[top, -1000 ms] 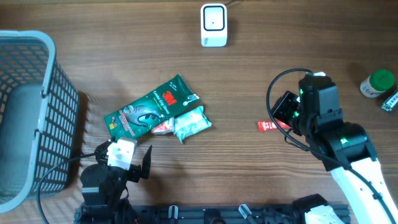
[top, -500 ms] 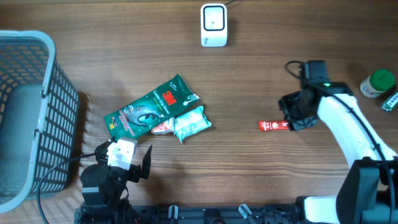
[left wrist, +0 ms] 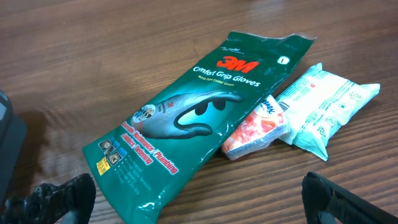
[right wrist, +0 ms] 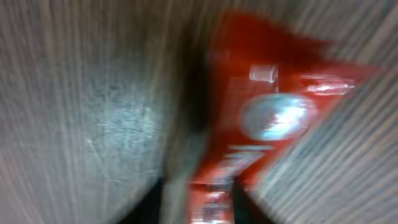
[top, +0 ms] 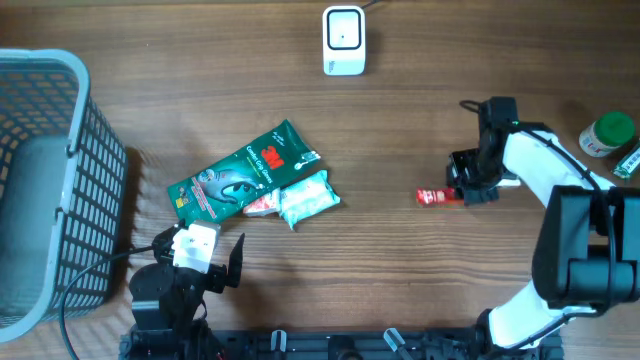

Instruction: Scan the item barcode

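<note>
Packet (top: pixel 435 198): red, flat on the worktop, well to the right of and below the scanner (top: pixel 343 40), not yet shown to it.
Right hand (top: pixel 466 192): at the packet's right end, probably to lift it. Blur hides whether it grips.
Left hand (top: pixel 200 255): wide open, empty, idle far below-left of the scanner.

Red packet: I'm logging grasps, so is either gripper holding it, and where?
Cannot tell: right gripper sits over one end of the red packet, view blurred; left gripper holds nothing.
</note>
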Robot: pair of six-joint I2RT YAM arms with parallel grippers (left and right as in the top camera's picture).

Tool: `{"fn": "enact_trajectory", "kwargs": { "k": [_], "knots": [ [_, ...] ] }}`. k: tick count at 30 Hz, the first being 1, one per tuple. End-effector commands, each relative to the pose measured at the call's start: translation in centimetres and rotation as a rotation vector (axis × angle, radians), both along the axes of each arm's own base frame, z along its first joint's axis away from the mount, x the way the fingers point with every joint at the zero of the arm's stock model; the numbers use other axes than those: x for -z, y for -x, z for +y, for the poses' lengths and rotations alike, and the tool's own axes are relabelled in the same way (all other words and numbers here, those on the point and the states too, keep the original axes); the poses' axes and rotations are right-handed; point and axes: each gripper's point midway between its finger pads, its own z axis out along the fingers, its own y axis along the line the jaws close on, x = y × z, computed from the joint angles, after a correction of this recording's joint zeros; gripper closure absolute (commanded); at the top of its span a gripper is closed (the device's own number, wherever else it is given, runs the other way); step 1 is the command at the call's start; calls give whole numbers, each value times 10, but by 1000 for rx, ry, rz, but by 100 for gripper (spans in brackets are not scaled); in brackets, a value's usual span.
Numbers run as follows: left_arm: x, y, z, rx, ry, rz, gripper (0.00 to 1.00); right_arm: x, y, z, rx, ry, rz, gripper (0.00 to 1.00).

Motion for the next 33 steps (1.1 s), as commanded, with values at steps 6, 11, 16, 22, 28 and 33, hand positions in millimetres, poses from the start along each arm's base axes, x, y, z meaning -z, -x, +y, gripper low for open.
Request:
{"fn": "enact_trajectory", "kwargs": {
  "k": [6,11,16,22,28,33],
  "knots": [
    [0,0,1,-2,-8,-6,0,34,-3,3,-177,-17,-2,95],
    [0,0,1,-2,-8,-6,0,-66,-60,24,-371,-72,-430,96],
    [0,0,1,-2,-8,-6,0,-213,-66,72,-716,-176,-997,95],
    [0,0,1,-2,-8,-6,0,-371,53,146,-1605,-612,-1909,96],
    [0,0,1,-2,-8,-6,0,-377,58,147,-1631,-626,-1924,95],
    [0,0,1,-2,-8,-6,0,-377,57,147,-1637,-621,-1930,95]
  ]
}}
